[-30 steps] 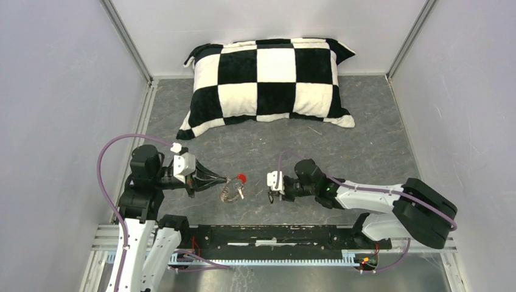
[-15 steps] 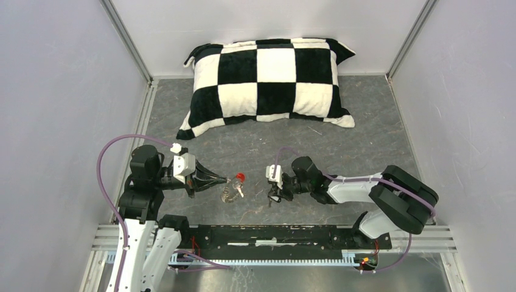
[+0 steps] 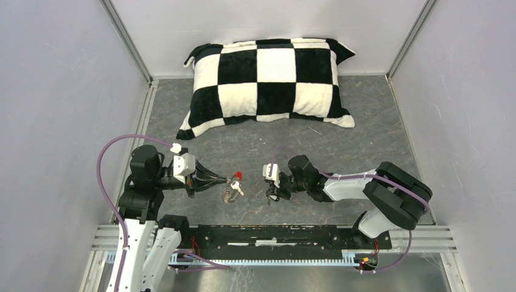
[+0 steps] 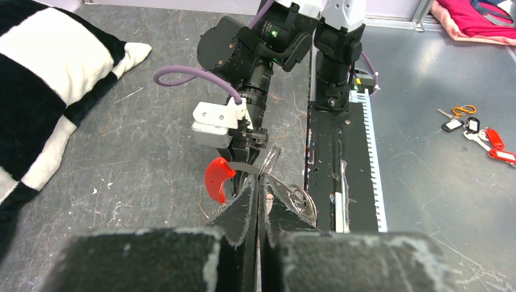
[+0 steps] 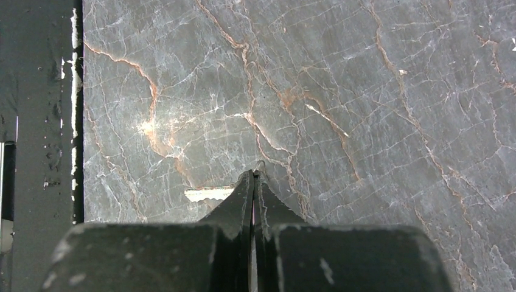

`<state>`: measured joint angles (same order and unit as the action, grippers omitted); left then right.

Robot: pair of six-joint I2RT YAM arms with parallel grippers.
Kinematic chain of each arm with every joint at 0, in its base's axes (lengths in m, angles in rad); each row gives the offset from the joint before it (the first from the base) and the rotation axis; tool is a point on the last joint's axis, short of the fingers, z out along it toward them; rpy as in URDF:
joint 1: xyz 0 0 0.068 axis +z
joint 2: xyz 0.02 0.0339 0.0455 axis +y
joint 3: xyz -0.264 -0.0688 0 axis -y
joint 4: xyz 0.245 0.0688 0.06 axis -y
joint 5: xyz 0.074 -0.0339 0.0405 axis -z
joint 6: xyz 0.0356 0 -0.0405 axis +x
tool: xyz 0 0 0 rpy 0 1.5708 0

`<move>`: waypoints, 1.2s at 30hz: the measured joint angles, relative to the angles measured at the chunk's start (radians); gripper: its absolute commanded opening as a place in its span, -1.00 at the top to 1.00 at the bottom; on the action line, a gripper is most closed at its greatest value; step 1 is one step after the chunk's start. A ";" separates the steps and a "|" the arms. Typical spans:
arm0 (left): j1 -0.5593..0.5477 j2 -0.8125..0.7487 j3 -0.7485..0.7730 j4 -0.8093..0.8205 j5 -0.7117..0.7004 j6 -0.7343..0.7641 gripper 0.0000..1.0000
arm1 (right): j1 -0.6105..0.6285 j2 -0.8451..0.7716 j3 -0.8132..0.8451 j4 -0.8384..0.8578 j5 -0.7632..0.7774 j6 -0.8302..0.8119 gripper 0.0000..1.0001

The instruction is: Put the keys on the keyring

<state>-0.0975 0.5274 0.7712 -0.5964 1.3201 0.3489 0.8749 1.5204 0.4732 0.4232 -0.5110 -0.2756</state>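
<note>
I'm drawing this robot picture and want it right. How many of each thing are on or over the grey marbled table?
Grippers: 2 (left gripper, right gripper)
Checkered pillow: 1
Keyring: 1
Keys clearly visible: 2
Total: 6

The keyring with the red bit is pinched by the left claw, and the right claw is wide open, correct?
Not quite: the right gripper is shut, pinching a key, as the right wrist view shows. The left gripper does pinch the keyring.
</note>
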 measured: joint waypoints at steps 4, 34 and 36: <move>0.000 0.000 0.000 0.000 0.000 0.000 0.96 | 0.000 0.006 0.000 0.004 0.000 0.001 0.84; 0.000 0.005 -0.018 0.000 0.054 0.000 0.96 | 0.027 -0.375 0.034 -0.142 -0.001 -0.209 0.99; 0.000 0.010 -0.023 0.000 0.076 0.000 0.96 | 0.040 -0.415 0.082 -0.202 -0.014 -0.260 0.99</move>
<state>-0.0975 0.5377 0.7486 -0.5964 1.3956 0.3492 0.9146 1.1053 0.5556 0.2214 -0.5255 -0.5358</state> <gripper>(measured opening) 0.022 0.009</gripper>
